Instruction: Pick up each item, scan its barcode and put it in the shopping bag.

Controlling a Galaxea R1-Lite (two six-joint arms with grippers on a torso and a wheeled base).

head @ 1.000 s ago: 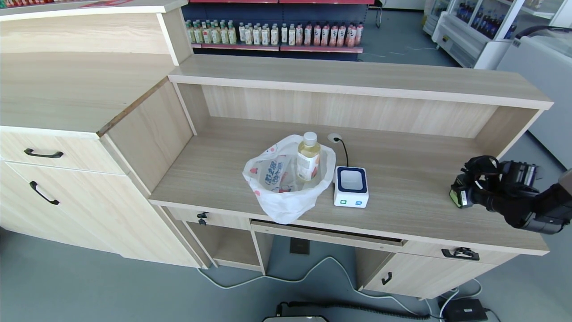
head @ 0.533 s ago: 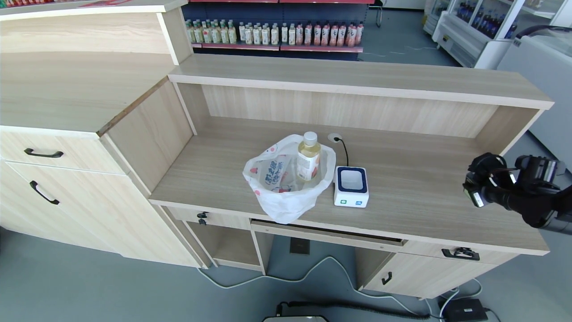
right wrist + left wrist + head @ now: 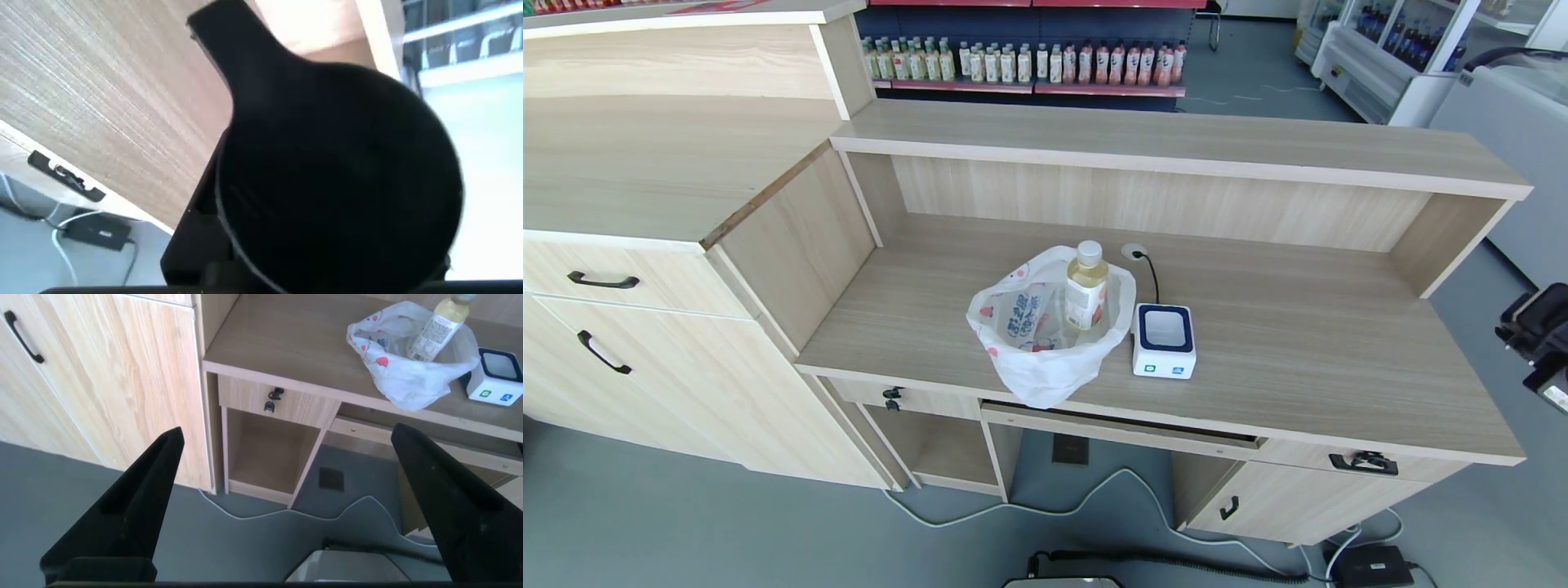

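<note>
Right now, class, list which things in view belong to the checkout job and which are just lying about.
Job: shopping bag, bottle standing in it, scanner beside the bag.
Lying about: shelved drinks, floor cable, drinks fridge.

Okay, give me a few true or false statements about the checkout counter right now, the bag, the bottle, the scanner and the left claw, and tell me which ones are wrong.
1. The bottle stands upright inside the shopping bag. True.
2. The scanner sits on the bag's left side. False: it sits close beside the bag on its right.
3. The left claw is shut on a bottle. False: it is open and holds nothing.
4. A black cable runs from the scanner to a hole in the counter. True.
5. The bottle's cap is off. False: a white cap is on it.
</note>
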